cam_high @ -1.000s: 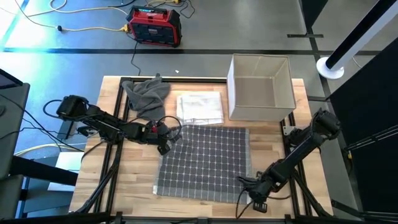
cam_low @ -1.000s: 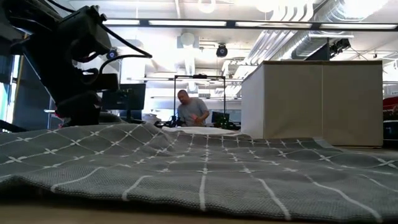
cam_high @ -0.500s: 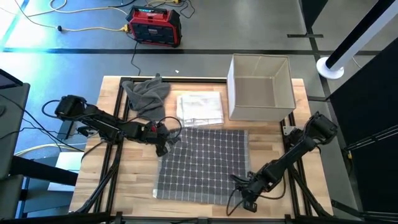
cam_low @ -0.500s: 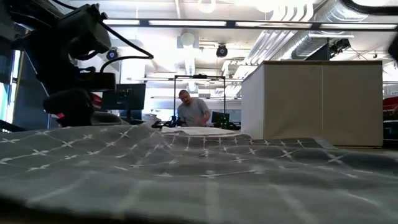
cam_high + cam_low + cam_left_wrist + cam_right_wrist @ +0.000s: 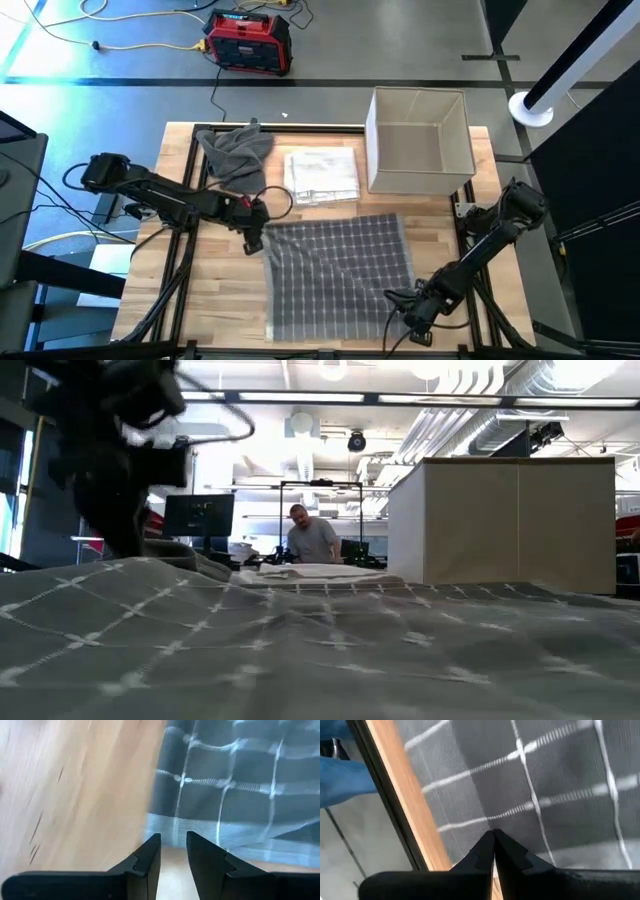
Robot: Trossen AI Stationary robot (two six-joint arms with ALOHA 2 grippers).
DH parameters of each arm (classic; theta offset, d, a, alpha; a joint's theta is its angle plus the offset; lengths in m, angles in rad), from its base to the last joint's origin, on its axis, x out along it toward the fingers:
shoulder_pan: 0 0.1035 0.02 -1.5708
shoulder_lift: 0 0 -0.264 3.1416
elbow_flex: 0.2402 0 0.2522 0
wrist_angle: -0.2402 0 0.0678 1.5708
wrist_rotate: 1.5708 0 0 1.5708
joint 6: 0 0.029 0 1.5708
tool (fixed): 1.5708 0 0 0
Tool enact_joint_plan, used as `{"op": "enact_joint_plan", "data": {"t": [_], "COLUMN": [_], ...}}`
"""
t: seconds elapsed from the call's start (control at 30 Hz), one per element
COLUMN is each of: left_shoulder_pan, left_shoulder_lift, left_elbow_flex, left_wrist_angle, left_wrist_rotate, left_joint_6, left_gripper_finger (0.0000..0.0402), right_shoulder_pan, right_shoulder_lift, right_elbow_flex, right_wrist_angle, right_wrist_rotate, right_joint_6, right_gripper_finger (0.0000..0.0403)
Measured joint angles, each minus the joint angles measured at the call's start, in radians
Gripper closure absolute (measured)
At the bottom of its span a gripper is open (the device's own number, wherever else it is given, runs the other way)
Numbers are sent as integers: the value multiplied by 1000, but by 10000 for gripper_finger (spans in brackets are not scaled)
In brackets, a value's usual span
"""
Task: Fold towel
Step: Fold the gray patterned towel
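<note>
The grey grid-patterned towel (image 5: 335, 275) is lying mostly flat on the near half of the wooden desk (image 5: 215, 290), skewed a little, with its far edge rippling. It is a woven cloth, dark grey crossed by thin white lines, and it looks soft, light and limp; it will probably sag and drag rather than hold a shape, so corners and hems seem the sensible places to take hold.

The right claw (image 5: 418, 310) is sitting at the near right corner of the towel, by the desk's front edge; in the right wrist view its fingers are pressed together with the cloth just ahead of them, and whether fabric is pinched between them cannot be told. The left claw (image 5: 254, 232) is hanging at the towel's far left corner; in the left wrist view its fingers (image 5: 150, 855) are standing slightly apart, grasping nothing, with the pale hem just ahead.

Farther back, a crumpled plain grey cloth (image 5: 235, 150), a flat pale folded towel (image 5: 322, 174) and a stiff beige open box (image 5: 420, 140) are resting along the far side.
</note>
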Motion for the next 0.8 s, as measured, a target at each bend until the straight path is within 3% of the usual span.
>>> {"op": "enact_joint_plan", "data": {"t": [0.1, 0.3, 0.37, 0.47, 0.57, 0.8], "left_shoulder_pan": [-3, -91, -146, -236, -300, -347], "left_shoulder_lift": [-25, -19, 4, 54, 115, 223], "left_elbow_flex": [41, 51, 44, 34, 34, 34], "left_wrist_angle": [-38, 76, 126, 191, 318, 524], "left_wrist_rotate": [52, 163, 194, 201, 144, 78], "left_joint_6": [-25, -133, -152, -176, -194, -278], "left_gripper_finger": [316, 316, 316, 316, 316, 316], "right_shoulder_pan": [-26, -107, -141, -188, -231, -279], "right_shoulder_lift": [-70, -237, -261, -265, -239, -205], "right_elbow_flex": [0, 3, 3, 3, 3, 2], "right_wrist_angle": [1, -23, -53, -95, -136, -140], "right_wrist_rotate": [48, 338, 392, 400, 416, 423], "right_joint_6": [1, -10, -36, -82, -117, -138], "right_gripper_finger": [403, 403, 403, 403, 403, 403]}}
